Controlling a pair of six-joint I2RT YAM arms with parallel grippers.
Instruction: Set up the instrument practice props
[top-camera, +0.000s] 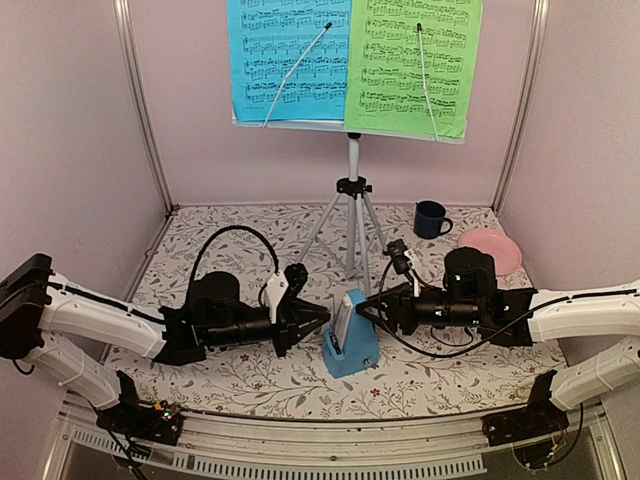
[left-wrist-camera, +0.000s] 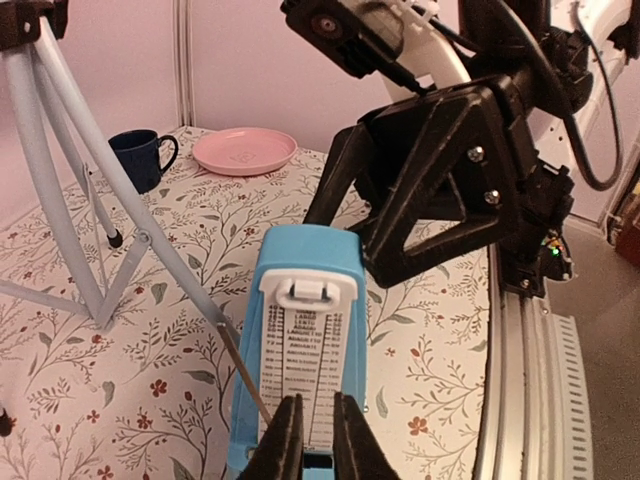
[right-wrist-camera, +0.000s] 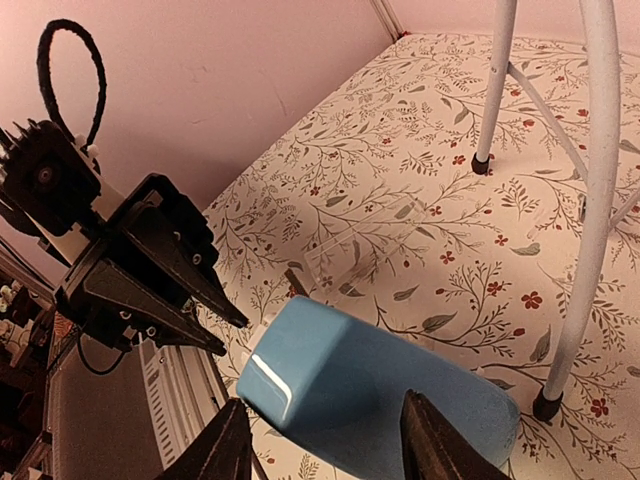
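The blue pyramid metronome (top-camera: 355, 345) stands on the floral table in front of the tripod (top-camera: 352, 215). My right gripper (top-camera: 368, 303) is half open across its upper body, one finger on each side in the right wrist view (right-wrist-camera: 326, 400). The left gripper (top-camera: 320, 320) hovers at the white scale face (left-wrist-camera: 300, 340), its jaws (left-wrist-camera: 318, 400) a narrow gap apart with nothing between them. The thin pendulum rod (left-wrist-camera: 245, 375) leans out to the left of them. Behind, the music stand (top-camera: 300, 124) holds a blue sheet (top-camera: 285, 50) and a green sheet (top-camera: 415, 60).
A dark blue mug (top-camera: 430, 218) and a pink plate (top-camera: 490, 248) sit at the back right. Tripod legs (right-wrist-camera: 590, 200) stand close behind the metronome. A clear plastic piece (right-wrist-camera: 350, 250) lies flat on the cloth beside it. Pink walls close in both sides.
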